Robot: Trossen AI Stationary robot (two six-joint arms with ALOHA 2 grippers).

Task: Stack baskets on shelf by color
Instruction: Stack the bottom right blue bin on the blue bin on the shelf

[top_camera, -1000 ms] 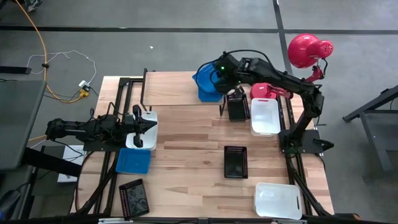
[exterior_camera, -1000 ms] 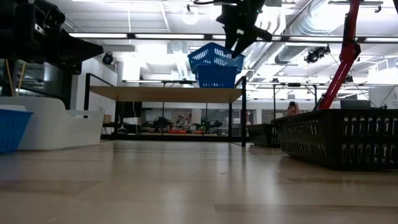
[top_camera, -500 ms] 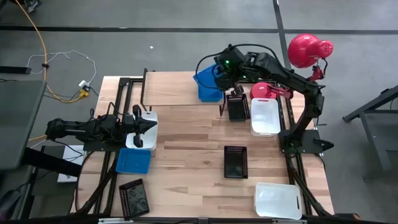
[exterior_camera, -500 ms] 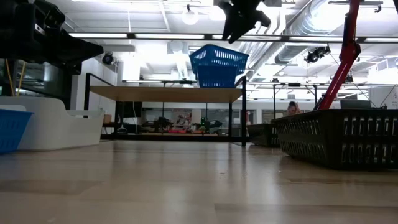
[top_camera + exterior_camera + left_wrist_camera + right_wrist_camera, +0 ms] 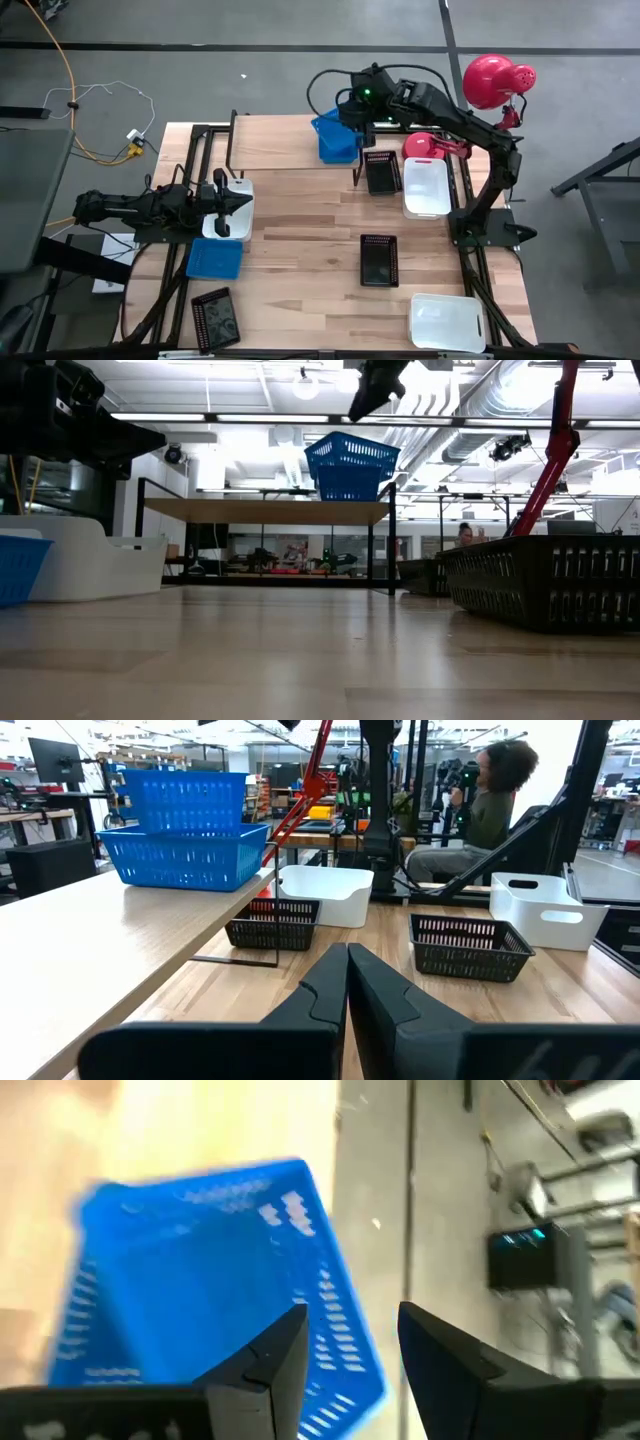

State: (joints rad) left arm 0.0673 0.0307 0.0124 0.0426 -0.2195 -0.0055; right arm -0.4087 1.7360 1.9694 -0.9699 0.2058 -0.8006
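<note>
Two blue baskets [image 5: 349, 466] sit stacked on the shelf [image 5: 265, 511], at its right end in the low view. The right pincer [image 5: 348, 1342] hangs above them, jaws apart and empty. The left pincer [image 5: 347, 982], closed with nothing in it, waits over a white basket [image 5: 238, 205] on the surface [image 5: 310, 230].

Blue baskets [image 5: 335, 138] on shelf [image 5: 280, 143]; others on table [image 5: 300, 260]
</note>
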